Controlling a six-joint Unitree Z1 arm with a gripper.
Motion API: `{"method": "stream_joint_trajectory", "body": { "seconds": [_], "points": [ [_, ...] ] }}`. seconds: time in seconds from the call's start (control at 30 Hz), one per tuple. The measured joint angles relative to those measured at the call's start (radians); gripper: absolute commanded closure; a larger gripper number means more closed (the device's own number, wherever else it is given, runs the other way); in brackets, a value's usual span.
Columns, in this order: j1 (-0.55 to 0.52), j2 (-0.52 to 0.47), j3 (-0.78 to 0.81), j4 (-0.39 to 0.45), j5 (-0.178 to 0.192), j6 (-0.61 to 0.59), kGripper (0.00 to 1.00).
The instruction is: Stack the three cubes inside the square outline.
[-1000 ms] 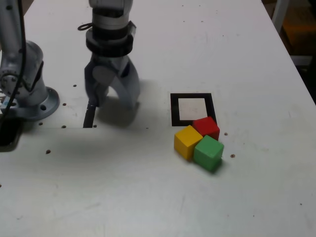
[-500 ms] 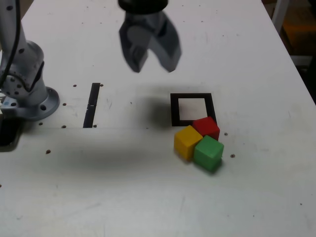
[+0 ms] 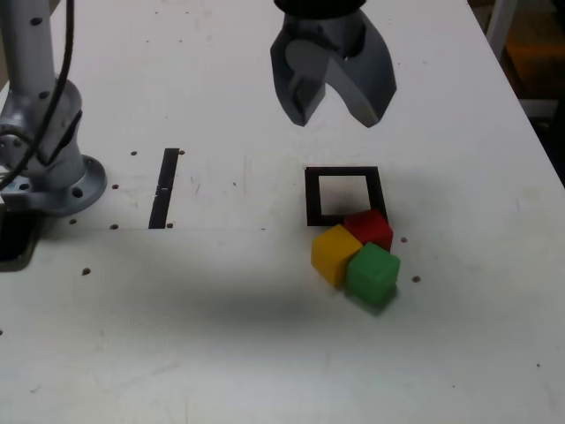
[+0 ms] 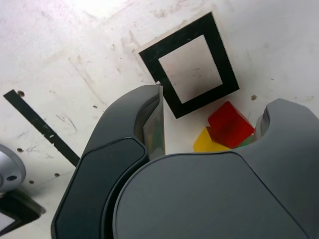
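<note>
The pincer (image 3: 332, 122) is hanging above the tabletop (image 3: 221, 344), fingertips pointing down. Its jaws are standing apart, gripping nothing.

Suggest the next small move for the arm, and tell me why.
I would probably ease the open gripper over the red cube before lowering. The jaws hang above the table with nothing between them, and the red, yellow and green cubes sit bunched beside the square outline, whose white middle holds no cube.
</note>
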Motion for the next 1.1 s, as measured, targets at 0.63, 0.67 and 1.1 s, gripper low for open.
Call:
{"method": "stream_joint_trajectory", "body": {
  "seconds": [0.63, 0.67, 1.1],
  "points": [
    [-0.141, 0.149, -0.041, -0.068, 0.037, 0.007, 0.21],
    [-0.141, 0.159, -0.043, -0.07, 0.034, 0.007, 0.21],
    [-0.142, 0.23, -0.041, -0.089, -0.021, 0.003, 0.21]
  ]
}}
